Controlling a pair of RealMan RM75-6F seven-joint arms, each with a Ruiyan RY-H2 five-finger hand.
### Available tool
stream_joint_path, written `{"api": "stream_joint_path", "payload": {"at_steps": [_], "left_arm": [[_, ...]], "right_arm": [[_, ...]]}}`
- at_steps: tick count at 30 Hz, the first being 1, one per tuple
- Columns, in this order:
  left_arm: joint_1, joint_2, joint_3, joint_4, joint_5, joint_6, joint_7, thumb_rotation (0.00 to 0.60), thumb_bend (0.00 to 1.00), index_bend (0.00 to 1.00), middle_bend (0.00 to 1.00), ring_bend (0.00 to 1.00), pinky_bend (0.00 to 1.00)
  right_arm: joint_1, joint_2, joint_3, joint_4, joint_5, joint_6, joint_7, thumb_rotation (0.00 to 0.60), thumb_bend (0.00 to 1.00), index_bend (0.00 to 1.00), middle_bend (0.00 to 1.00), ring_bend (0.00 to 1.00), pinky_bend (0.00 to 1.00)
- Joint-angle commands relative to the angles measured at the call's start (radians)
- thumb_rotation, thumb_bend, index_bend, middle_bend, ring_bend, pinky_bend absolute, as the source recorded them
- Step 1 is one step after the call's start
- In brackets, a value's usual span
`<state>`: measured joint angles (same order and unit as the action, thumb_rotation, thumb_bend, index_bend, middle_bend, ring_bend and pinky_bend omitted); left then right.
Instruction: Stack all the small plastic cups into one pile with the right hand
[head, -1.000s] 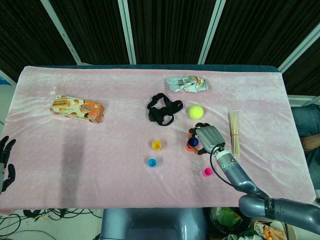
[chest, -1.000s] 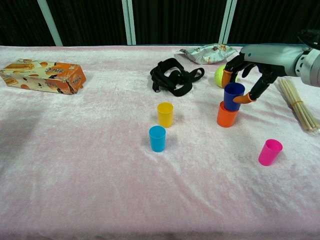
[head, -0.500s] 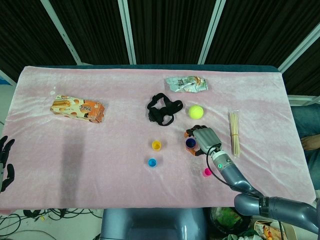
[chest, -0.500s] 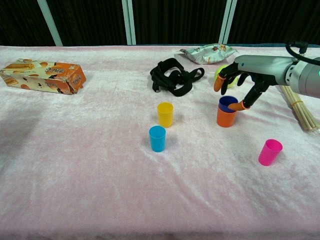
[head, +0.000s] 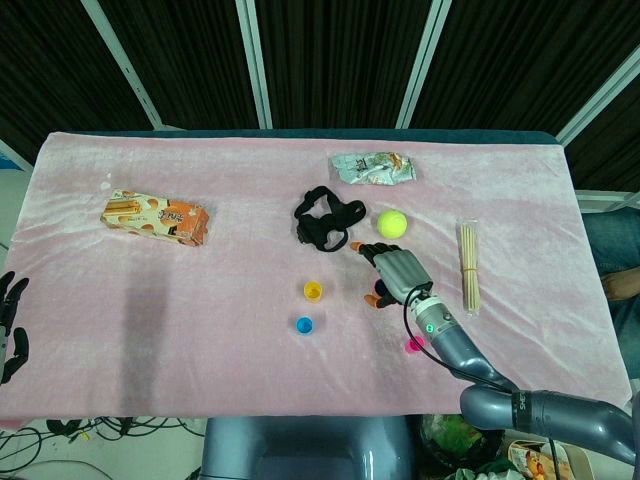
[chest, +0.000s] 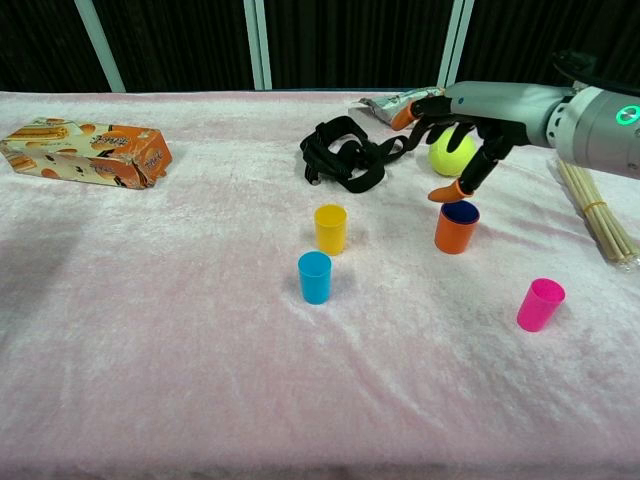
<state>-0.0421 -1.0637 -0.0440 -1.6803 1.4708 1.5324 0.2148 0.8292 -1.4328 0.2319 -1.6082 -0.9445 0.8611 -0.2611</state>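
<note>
An orange cup (chest: 456, 229) stands right of centre with a dark blue cup (chest: 460, 211) nested fully inside it. My right hand (chest: 456, 128) hovers above and a little behind this pair, fingers spread, holding nothing; in the head view the right hand (head: 396, 268) hides most of the pair. A yellow cup (chest: 330, 228) (head: 313, 291) and a light blue cup (chest: 314, 277) (head: 304, 325) stand apart near the middle. A pink cup (chest: 540, 304) (head: 415, 345) stands alone at the front right. My left hand (head: 10, 325) hangs off the table's left edge, fingers apart.
A black strap bundle (chest: 350, 153) and a yellow-green ball (chest: 452, 152) lie just behind the cups. A foil snack packet (head: 372, 167) sits further back. Wooden sticks (chest: 595, 208) lie at the right, an orange biscuit box (chest: 88, 152) at the far left.
The dark blue cup dropped from sitting high on the orange cup to fully inside it. My right hand let it go, opened and rose up and to the left.
</note>
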Motion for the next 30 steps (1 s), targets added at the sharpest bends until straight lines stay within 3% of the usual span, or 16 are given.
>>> {"api": "stream_joint_path", "payload": {"at_steps": [1,13,30], "left_arm": [[0.000,0.000,0.000,0.000,0.000,0.001,-0.001,0.600,0.70,0.06,0.01,0.00,0.03],[-0.001,0.002,0.001,0.002,0.004,-0.002,-0.010,0.600,0.70,0.06,0.01,0.00,0.03],[-0.002,0.004,-0.001,0.002,-0.001,-0.005,-0.012,0.600,0.70,0.06,0.01,0.00,0.03]], "right_arm": [[0.034,-0.036,0.017,0.013,0.027,-0.017,-0.014,0.600,0.18,0.18,0.23,0.16,0.21],[0.131,-0.200,0.023,0.148,0.098,-0.048,-0.062,0.600,0.18,0.23,0.27,0.16,0.21],[0.141,-0.313,0.000,0.275,0.050,-0.057,-0.015,0.600,0.22,0.40,0.41,0.21,0.21]]}}
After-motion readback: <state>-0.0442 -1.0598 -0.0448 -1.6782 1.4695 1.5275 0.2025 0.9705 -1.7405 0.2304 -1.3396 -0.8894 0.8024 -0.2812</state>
